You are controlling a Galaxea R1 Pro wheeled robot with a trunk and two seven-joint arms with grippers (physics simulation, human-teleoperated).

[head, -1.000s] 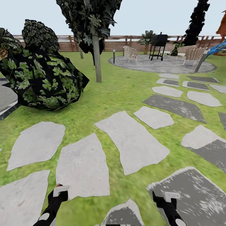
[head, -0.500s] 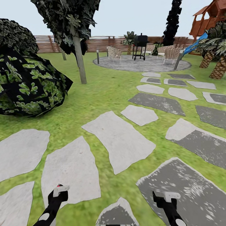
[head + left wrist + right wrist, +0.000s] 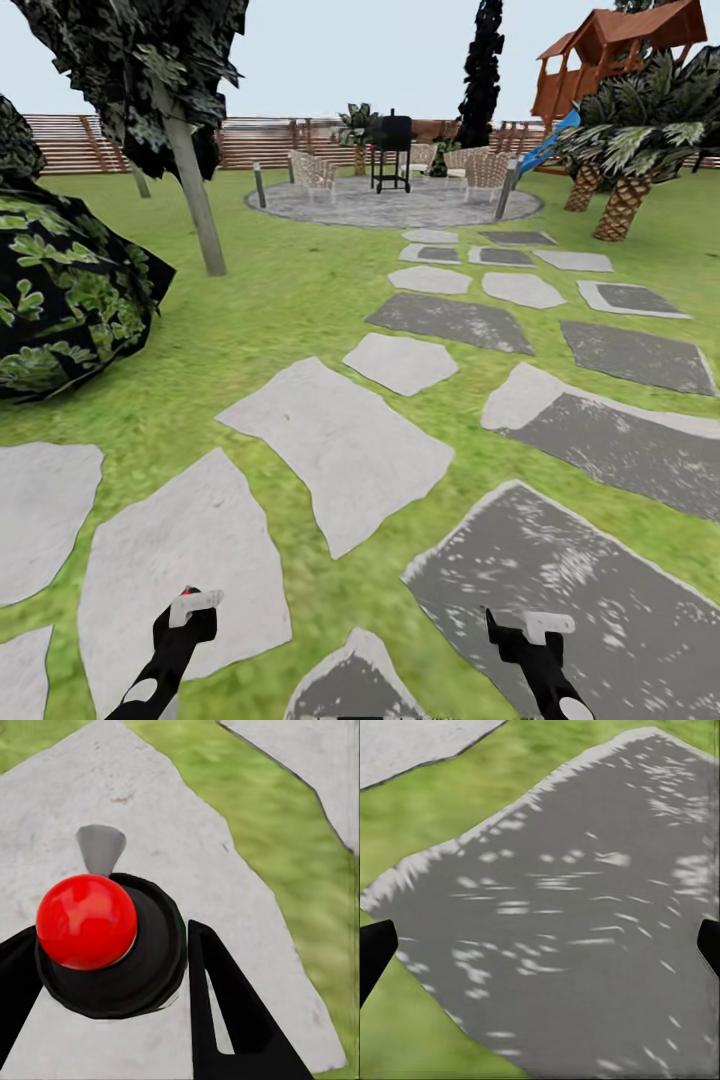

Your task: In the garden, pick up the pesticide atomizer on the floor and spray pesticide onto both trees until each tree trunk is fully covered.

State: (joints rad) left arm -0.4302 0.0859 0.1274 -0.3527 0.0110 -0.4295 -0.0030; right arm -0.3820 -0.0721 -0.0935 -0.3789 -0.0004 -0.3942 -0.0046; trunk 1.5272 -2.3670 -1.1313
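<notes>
Transit step. The left gripper (image 3: pixel 112 967) has its fingers (image 3: pixel 225 1012) pinching the pesticide atomizer (image 3: pixel 112 945), whose red cap sits between them; the right gripper (image 3: pixel 540 945) is spread wide over a dark paving stone (image 3: pixel 570 922). Ahead of both fingers, stepping stones lead across the lawn (image 3: pixel 300 290) to a round patio. The next move probably calls for closing on a trunk, nozzle aimed.
</notes>
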